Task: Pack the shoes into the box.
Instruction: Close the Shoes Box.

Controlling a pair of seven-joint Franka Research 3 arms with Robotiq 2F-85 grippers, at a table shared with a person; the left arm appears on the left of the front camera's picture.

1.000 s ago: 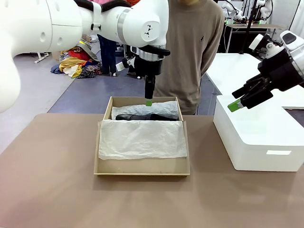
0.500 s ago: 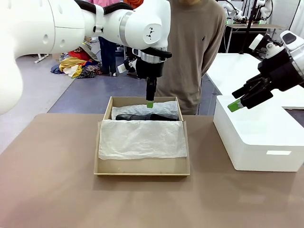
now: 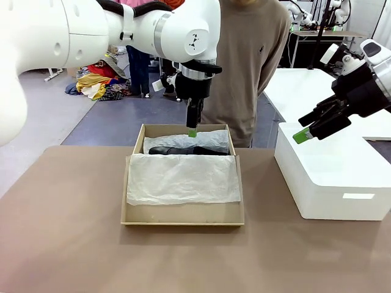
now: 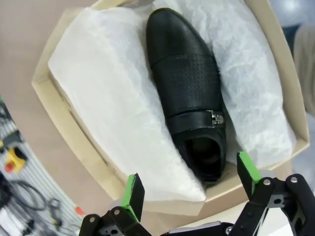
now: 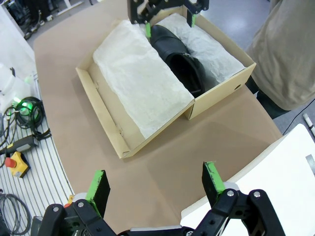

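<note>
The left pincer, jaws spread and holding nothing, hovers just above a black buckled dress shoe lying on white tissue paper in the far half of the open tan shoebox at the middle of the table. The right pincer, also spread, hangs over the white box at right. A drop straight down could scuff the glossy leather or snag and tear the tissue, and loose paper draped over the near flap may jam any attempt to shut the box.
</note>
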